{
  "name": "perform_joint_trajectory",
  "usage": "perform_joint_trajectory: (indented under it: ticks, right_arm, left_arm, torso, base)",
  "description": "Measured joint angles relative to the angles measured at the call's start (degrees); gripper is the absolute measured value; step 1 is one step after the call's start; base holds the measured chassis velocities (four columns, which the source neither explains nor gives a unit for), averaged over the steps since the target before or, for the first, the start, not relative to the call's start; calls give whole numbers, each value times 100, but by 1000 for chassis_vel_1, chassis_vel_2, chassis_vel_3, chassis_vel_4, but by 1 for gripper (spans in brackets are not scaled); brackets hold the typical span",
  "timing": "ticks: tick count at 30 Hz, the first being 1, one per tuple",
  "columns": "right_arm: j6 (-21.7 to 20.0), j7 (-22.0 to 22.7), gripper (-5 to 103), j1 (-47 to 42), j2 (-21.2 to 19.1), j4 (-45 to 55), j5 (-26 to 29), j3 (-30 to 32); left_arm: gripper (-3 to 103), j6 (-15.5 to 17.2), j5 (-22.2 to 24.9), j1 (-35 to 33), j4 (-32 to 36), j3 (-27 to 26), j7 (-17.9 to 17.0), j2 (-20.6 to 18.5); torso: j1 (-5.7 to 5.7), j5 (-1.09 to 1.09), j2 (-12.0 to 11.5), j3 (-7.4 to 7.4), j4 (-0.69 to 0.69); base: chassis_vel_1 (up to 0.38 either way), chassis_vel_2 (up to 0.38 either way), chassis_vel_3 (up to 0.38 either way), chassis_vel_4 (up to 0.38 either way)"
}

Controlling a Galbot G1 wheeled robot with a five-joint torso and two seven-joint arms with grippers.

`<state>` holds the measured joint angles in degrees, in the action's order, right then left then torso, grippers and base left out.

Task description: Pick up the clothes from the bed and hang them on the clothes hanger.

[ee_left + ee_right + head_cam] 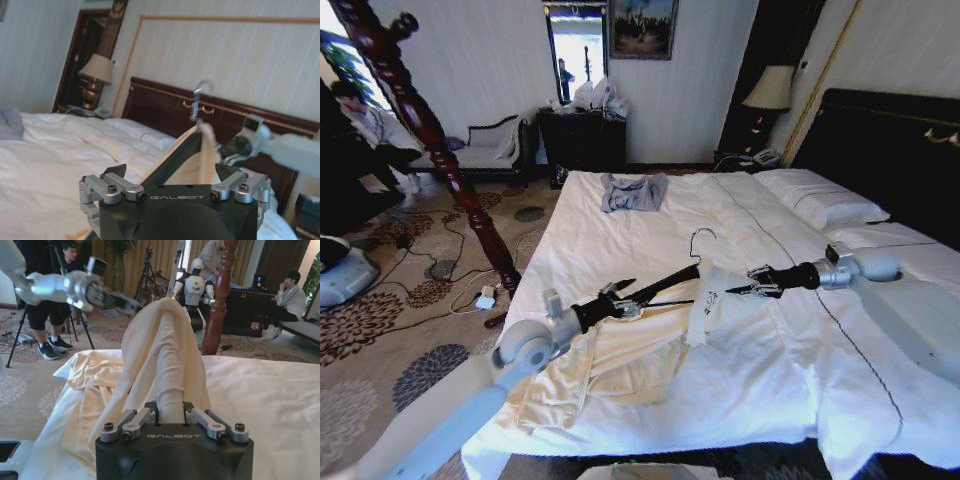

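Note:
The cream clothes (620, 360) lie spread on the near left part of the white bed (760, 370), with the collar end lifted. My right gripper (735, 290) is shut on that lifted fabric (162, 350), which stands up from its fingers (168, 412). My left gripper (623, 298) is wide open at one end of the black clothes hanger (665, 282), above the bed. The hanger's hook (702, 238) points up. The hanger's far end (175, 157) reaches into the raised cream fabric (200, 160), just in front of the right gripper (237, 146).
A small grey-blue garment (633, 191) lies on the far part of the bed. A reddish-brown wooden post (430, 130) stands off the bed's left side, with cables (470, 290) on the carpet. Pillows (820, 200) and a dark headboard (890, 140) are at the right.

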<state>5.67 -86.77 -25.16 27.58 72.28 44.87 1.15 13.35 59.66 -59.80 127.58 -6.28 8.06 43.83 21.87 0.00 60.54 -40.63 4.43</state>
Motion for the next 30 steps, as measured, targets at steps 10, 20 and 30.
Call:
perform_joint_trajectory:
  ticks: [10, 20, 30]
  right_arm:
    - [178, 3, 20, 91, 89, 149, -342, 34]
    - [248, -32, 20, 75, 26, 261, -387, 112]
    - [275, 7, 20, 69, -1, 465, -461, 114]
  left_arm:
    - [100, 782, -186, -593, -101, -1603, -1613, 1220]
    - [100, 1605, -563, -751, -1146, -1886, -2777, 1434]
    - [100, 2097, -466, 190, -2345, -1297, -2766, 1840]
  torso:
    - [0, 0, 0, 0, 1]
    - [0, 0, 0, 0, 1]
    - [0, 0, 0, 0, 3]
  base:
    - [0, 0, 0, 0]
    - [0, 0, 0, 0]
    - [0, 0, 0, 0]
